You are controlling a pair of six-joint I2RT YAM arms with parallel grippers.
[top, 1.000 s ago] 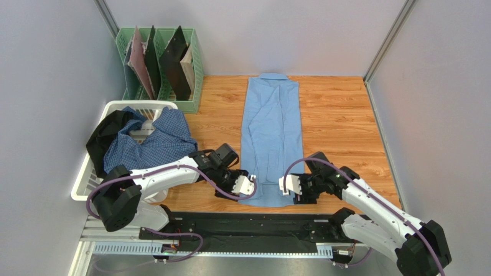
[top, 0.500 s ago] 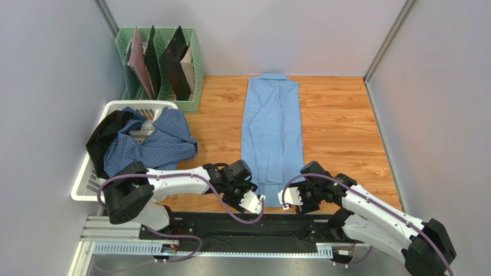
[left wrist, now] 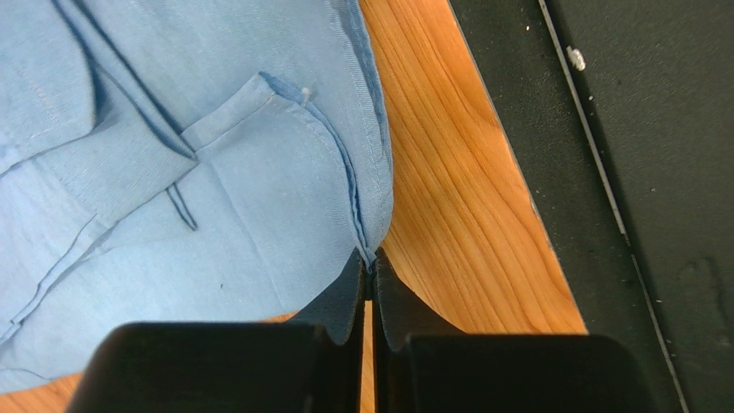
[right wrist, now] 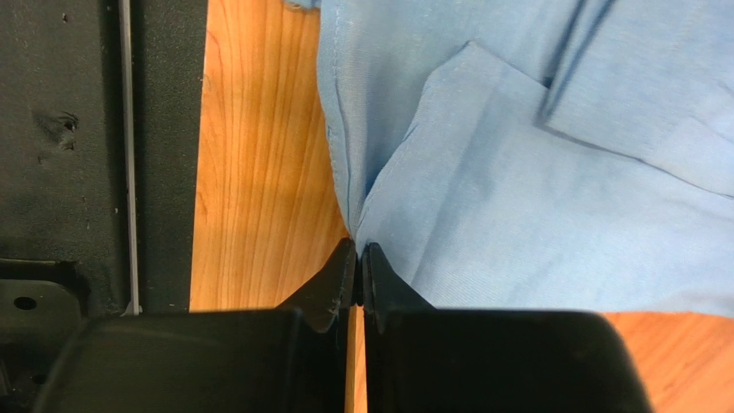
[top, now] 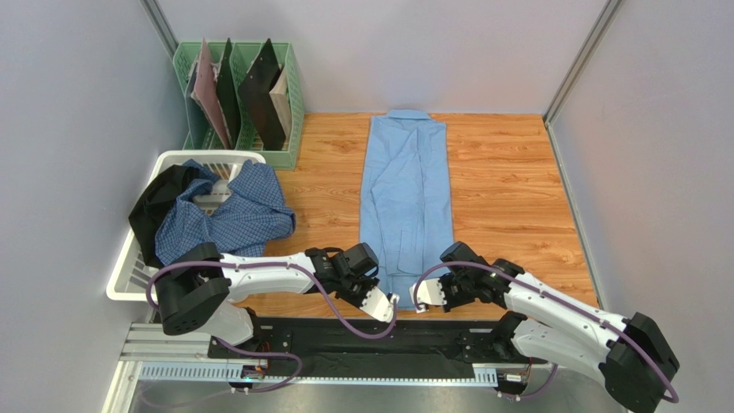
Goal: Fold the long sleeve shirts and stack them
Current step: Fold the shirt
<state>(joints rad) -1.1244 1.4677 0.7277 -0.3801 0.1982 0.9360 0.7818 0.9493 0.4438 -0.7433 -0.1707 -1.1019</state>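
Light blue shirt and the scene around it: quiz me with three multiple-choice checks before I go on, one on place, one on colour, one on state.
1. The light blue shirt lies:
A. lengthwise on the wooden table, collar at the far end
B. bunched against the left wall
C. hanging from one arm

2. The patterned shirt on the white basket is:
A. plain red
B. yellow striped
C. blue-and-white checked

3. The left gripper and right gripper are:
A. both wide open above the shirt
B. both shut on the shirt's near hem
C. one open, one shut

Answers:
1 A, the top view shows it spread flat, collar far.
2 C, small blue-and-white checks show.
3 B, each wrist view shows closed fingers pinching the hem.
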